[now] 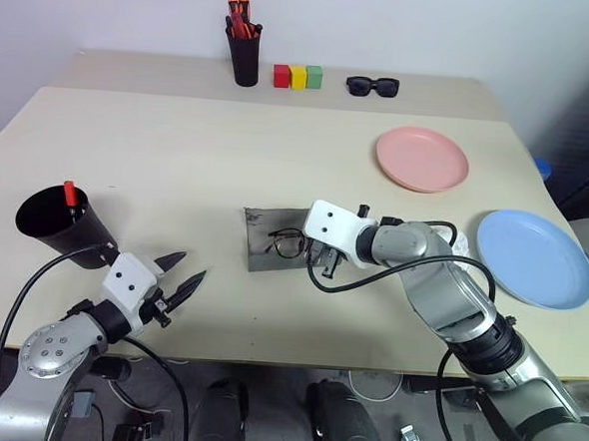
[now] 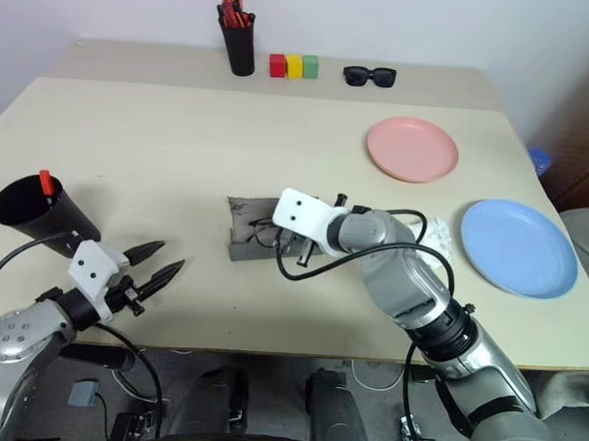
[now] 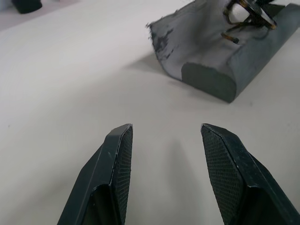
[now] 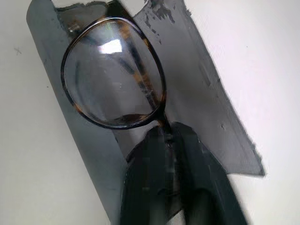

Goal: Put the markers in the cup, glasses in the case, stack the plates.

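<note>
Rt wrist: glasses (image 4: 113, 74) w/in case (image 4: 197, 84) edges

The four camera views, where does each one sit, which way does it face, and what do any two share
Left eye, right eye: on the head, looking forward and down over the table; both arms show.
Left wrist: along the open left gripper toward the case.
Right wrist: along the right gripper at the glasses over the case.
Shared: both wrist views show the case and glasses.

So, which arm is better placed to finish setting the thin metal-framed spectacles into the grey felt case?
The right gripper: it is at the spectacles over the open case; the left gripper hovers apart.
</note>
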Available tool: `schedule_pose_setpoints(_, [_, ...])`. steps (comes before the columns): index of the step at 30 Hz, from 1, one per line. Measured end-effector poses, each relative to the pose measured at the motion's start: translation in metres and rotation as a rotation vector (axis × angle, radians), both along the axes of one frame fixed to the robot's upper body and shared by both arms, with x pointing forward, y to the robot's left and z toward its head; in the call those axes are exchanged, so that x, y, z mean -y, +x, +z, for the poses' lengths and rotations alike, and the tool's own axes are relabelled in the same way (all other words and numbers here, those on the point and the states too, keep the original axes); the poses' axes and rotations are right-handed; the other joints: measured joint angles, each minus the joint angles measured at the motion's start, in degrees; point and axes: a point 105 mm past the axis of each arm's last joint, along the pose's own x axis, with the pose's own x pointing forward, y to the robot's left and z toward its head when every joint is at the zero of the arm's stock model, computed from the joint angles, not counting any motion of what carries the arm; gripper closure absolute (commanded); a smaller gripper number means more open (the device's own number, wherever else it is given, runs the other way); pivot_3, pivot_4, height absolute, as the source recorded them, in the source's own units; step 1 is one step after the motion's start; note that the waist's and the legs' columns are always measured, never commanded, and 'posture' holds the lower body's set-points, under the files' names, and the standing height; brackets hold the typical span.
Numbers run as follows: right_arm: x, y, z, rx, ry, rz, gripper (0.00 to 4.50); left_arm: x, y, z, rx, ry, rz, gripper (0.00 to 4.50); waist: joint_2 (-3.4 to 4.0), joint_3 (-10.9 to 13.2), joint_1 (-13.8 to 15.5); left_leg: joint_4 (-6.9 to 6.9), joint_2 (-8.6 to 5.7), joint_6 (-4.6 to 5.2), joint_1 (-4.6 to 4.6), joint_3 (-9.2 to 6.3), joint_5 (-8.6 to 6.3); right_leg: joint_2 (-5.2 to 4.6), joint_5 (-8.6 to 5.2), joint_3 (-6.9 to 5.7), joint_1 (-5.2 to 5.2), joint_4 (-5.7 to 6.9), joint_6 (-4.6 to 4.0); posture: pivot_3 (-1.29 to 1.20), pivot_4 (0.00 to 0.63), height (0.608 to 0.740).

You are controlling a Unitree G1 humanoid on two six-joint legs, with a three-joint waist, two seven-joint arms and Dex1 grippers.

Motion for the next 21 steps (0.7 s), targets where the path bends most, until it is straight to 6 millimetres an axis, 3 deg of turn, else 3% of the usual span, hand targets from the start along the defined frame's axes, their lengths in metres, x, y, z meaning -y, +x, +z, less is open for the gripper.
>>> schedule_pose_setpoints(5, [-0.002, 0.004, 0.005, 0.025, 0.02, -0.018, 0.23, 0.001, 0.002, 0.002, 0.008, 0.0, -0.003, 2.16, 0.0, 0.0, -0.2, -0.02, 0.01, 0.0, 0.0, -0.01, 0.0, 0.01, 0.0, 0.0, -0.01, 0.0, 0.0, 0.0, 0.15, 0.725])
schedule_pose_setpoints(16, [-0.008, 0.002, 0.014, 0.048, 0.064, 0.029, 0.23, 0.002, 0.009, 0.007, 0.02, -0.04, 0.018, 2.16, 0.0, 0.0, -0.1, -0.02, 0.0, 0.0, -0.02, -0.01, 0.0, 0.0, 0.0, 0.0, -0.01, -0.02, 0.0, 0.0, 0.15, 0.725])
schedule_pose_setpoints(19, [-0.003, -0.003, 0.02, 0.069, 0.096, 0.066, 0.19, 0.005, 0.028, 0.026, 0.053, -0.111, 0.045, 2.96, -0.02, 0.0, 0.4, 0.02, -0.04, 0.0, -0.07, -0.09, 0.0, 0.0, 0.01, -0.04, 0.04, -0.02, 0.03, 0.0, 0.15, 0.725])
schedule_pose_setpoints(21, [0.004, -0.006, 0.024, 0.081, 0.116, 0.086, 0.19, 0.009, 0.044, 0.046, 0.09, -0.143, 0.052, 3.97, -0.06, 0.0, 0.5, 0.05, -0.05, 0.0, -0.07, -0.11, 0.0, 0.0, 0.04, -0.05, 0.08, -0.06, 0.08, 0.0, 0.15, 0.725])
